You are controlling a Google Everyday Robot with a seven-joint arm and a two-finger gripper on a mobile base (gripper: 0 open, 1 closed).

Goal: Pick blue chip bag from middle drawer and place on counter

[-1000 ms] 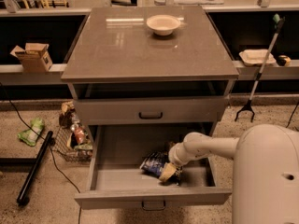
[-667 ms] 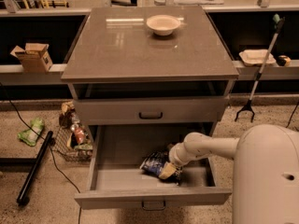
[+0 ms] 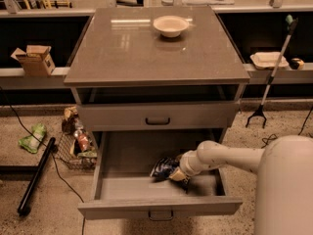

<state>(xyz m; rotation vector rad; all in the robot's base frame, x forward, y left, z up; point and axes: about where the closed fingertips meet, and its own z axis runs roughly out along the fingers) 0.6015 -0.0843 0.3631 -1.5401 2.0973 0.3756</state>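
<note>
At the bottom of the frame the drawer stands pulled well out, with its front panel nearest the camera. Just behind that panel, right of centre, the gripper is down inside the drawer and touches the right side of the bag. The bag lies on the drawer floor or barely off it. Whether the gripper has closed on the bag cannot be told, because its tip merges with the crumpled foil.

The foil looks slick, so a shallow pinch on an edge could slip during the lift. The bag would then fall back into the drawer or over the front panel onto the floor. The arm crosses above the drawer's right wall, and a low or sideways pull could knock that wall. Higher in the frame, the shut upper drawer and the desk edge overhang the back of the open drawer. A straight rise from too far back could catch the bag on them. At the far centre of the desk sits a bowl, so a careless placement there could nudge it. The bare near half looks safer.

The robot's body fills the lower right and hides the floor there. The bag's right part is covered by the gripper, and its lettering is unreadable. The drawer's rear and the gap under the desk top are lost in shadow.
</note>
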